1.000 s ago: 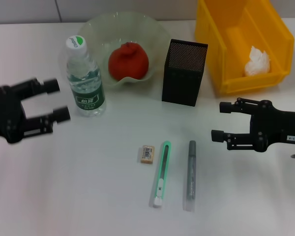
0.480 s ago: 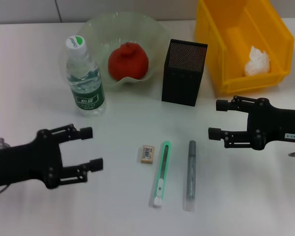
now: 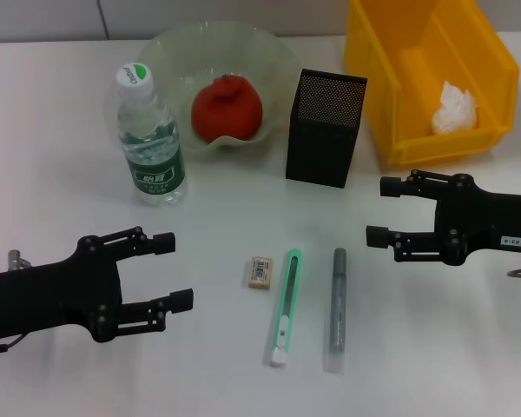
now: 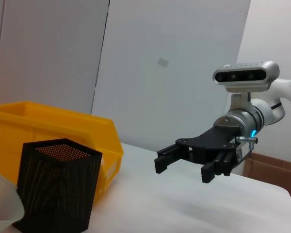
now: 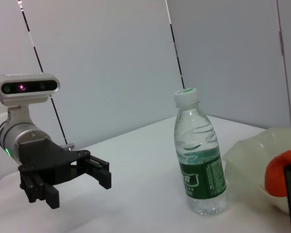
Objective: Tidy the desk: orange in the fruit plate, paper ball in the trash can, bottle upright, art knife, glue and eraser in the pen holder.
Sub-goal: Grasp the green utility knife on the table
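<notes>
Hovering with fingers spread and empty beside the eraser (image 3: pixel 260 272), the left gripper (image 3: pixel 179 271) seems set to pick it for the pen holder (image 3: pixel 324 129), needing a lowered pinch, while the right gripper (image 3: pixel 383 211) waits spread too.

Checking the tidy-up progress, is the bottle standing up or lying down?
Upright. The bottle stands on its base on the desk, white cap on top, beside the fruit plate.

No text can be read with certainty. The bottle (image 3: pixel 153 139), upper left in the head view, has white characters on its green label, too small to make out. The eraser (image 3: pixel 260 271) near centre carries an illegible print.
</notes>
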`<state>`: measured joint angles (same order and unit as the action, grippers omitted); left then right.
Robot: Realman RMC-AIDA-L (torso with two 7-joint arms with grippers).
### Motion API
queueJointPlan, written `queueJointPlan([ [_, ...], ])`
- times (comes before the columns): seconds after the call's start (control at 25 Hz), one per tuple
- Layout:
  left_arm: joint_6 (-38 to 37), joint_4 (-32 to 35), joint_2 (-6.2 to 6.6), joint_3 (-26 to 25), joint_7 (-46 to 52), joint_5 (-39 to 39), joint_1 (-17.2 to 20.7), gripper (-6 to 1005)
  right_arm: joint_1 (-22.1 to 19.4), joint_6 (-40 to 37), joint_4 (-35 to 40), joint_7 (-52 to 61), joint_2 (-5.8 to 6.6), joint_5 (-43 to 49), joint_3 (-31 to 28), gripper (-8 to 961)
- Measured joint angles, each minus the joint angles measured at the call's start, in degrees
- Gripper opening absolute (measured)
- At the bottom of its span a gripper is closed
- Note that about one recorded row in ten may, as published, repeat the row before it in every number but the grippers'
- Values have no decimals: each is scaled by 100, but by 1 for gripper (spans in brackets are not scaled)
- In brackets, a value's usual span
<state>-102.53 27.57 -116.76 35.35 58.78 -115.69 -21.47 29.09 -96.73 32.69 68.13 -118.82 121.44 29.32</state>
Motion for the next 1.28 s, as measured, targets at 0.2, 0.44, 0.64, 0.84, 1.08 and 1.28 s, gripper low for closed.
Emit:
queueJointPlan([
  [0.2,17,3,-25,40,-7,-6,-21,787,-10,8,0,0,0,1,0,833],
  [0.44,-13,15,-48,58,-21,-4,-122,787,-53,-16,0,-13,2,2,-5,833],
  [0.64,-58,13,-68,98,-23,-1,-294,787,-81,-101,0,-13,59,2,4,833],
  [0.84,-106,136,-91,189,-146,-6,-882,788,-139,-350,19,-12,140,42,38,833],
  [1.08,-238,775,-85,600,-158,-34,-1129,788,-230,-484,109,-76,200,235,57,833],
  [1.28,-327,1432,-151,1108,-221,3,-1354,788,-245,-573,193,-60,280,490,51,833],
])
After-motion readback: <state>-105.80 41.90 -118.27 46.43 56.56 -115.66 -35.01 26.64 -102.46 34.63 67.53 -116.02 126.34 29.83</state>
